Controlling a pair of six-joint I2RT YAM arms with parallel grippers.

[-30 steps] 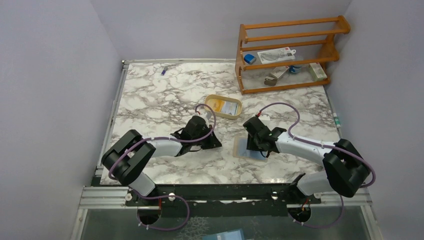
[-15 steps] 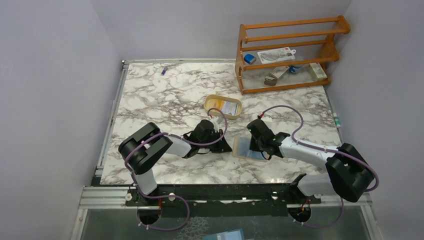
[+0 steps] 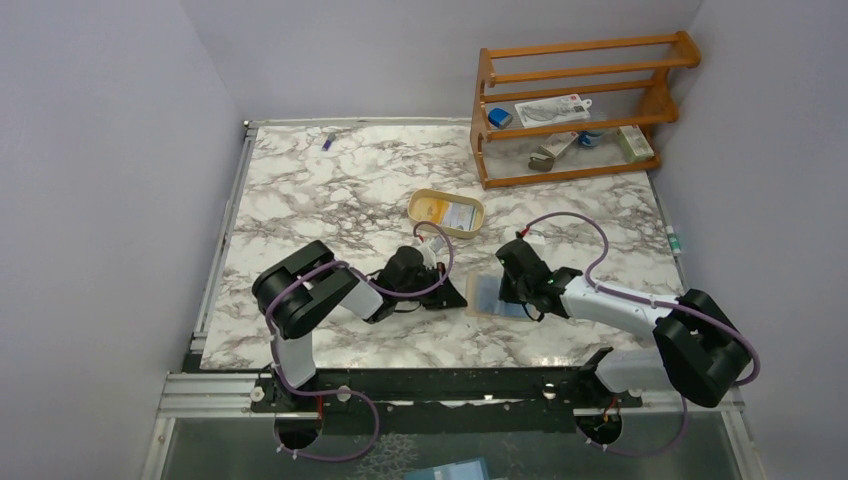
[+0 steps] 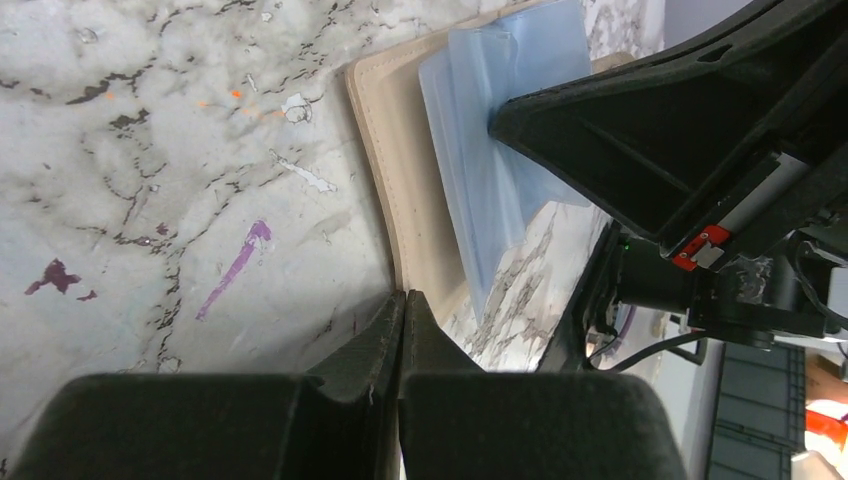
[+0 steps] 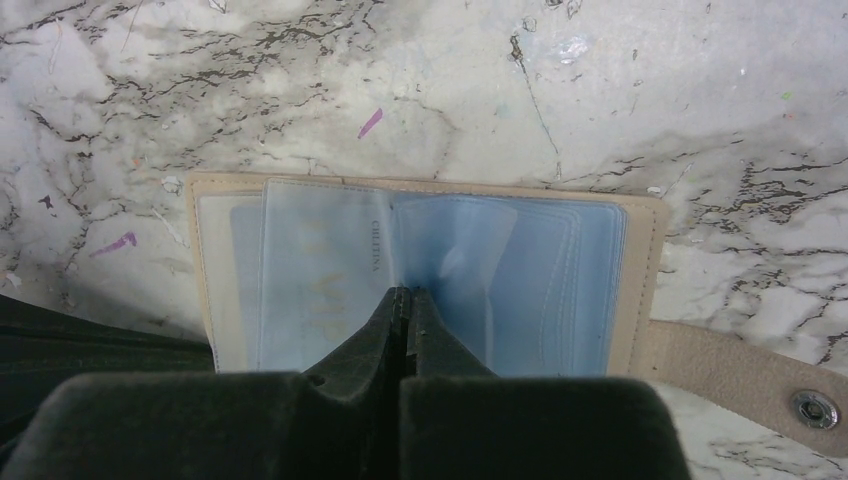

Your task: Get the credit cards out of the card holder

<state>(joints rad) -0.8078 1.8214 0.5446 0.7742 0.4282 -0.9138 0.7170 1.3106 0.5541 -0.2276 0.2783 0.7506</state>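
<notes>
Holder (image 5: 540, 285) lies open flat on the marble table (image 3: 320, 200), near the front edge and between the two arms, beige cover down and pale blue sleeves (image 5: 320, 290) up. Its snap tab (image 5: 720, 365) sticks out flat on the table to one side. Faint print shows through one sleeve.

Right gripper (image 5: 405, 293): jaws together, tips down on the sleeves at the centre fold. The plastic there looks puckered; cannot tell if a sleeve is pinched between the tips. No card is seen in the jaws.

Left gripper (image 4: 403, 297): jaws together, nothing between them, low on the table with the tips just beside the holder's beige edge. Cannot tell if it touches. It sits on the side opposite the right gripper, so the two grippers face each other across the holder.

Cards (image 3: 458, 215): a yellow one and a bluish-white one lie in the oval tray (image 3: 410, 208), further back on the table and apart from the holder. The wooden rack (image 3: 486, 110) stands at the back right.
</notes>
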